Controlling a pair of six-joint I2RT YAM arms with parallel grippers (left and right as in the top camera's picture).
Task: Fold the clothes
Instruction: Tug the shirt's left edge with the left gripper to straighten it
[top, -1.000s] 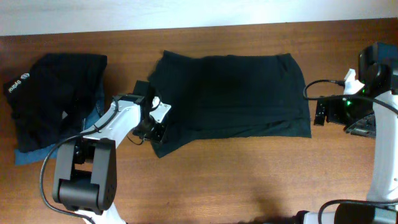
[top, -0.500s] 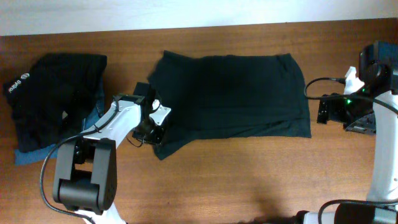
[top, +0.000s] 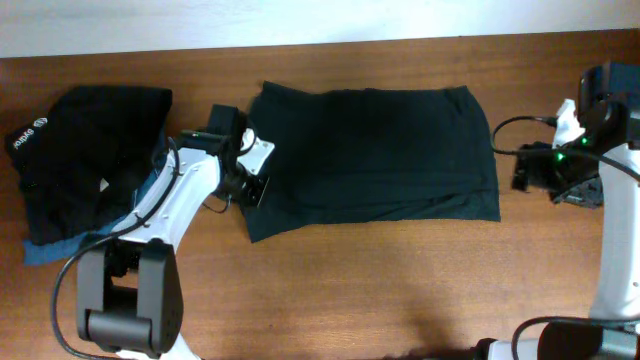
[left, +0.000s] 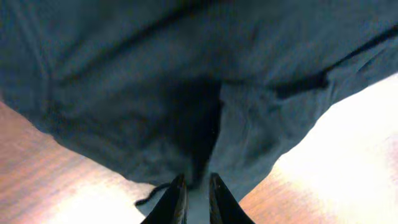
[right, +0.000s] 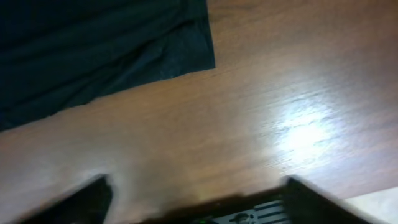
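A large black garment (top: 370, 150) lies spread flat on the middle of the wooden table (top: 400, 290). My left gripper (top: 252, 190) is at its left edge. In the left wrist view the fingers (left: 198, 184) are shut on a pinch of the black fabric (left: 155, 74), lifted above the table. My right gripper (top: 522, 175) is to the right of the garment, apart from it. In the right wrist view its fingers (right: 199, 190) are wide open and empty over bare wood, with the garment's corner (right: 93, 43) ahead of them.
A pile of black clothes (top: 90, 150) with white lettering (top: 30, 132) lies at the far left, on blue denim (top: 50, 250). The right arm's base and cable (top: 585, 150) stand at the right table edge. A white wall strip runs along the back.
My left gripper has moved toward the far side with the garment's left edge, and the lower left corner has drawn in. My right gripper has shifted slightly toward the far side.
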